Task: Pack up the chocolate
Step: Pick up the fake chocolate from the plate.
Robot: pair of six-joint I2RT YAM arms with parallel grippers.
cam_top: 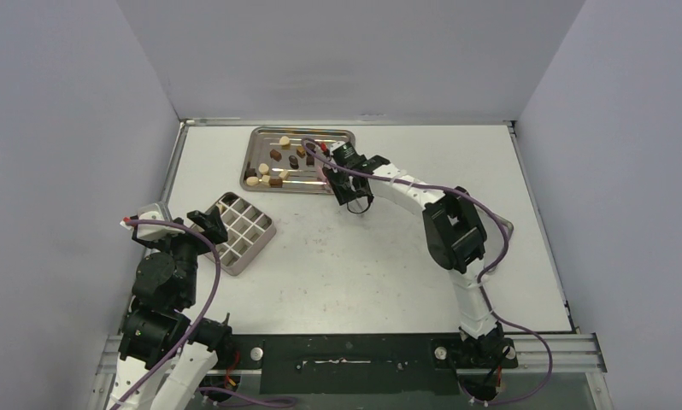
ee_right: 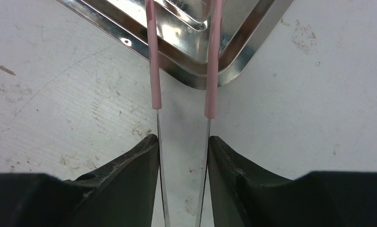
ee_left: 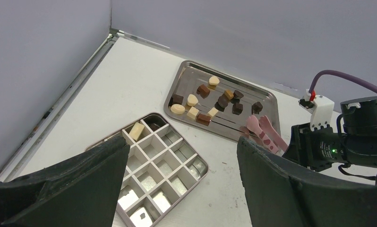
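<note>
White tabletop [ee_right: 59, 94] below, right pincer [ee_right: 183, 139] clamps tongs [ee_right: 153, 71], tips cropped.

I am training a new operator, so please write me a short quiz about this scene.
1. True or false: the right end effector holds the pink tongs.
2. Where do most chocolate pieces lie? A: steel tray. B: divided box. C: table top.
3. Fill in: the left end effector is ____ (open/shut).
Key: 1 true; 2 A; 3 open.
</note>
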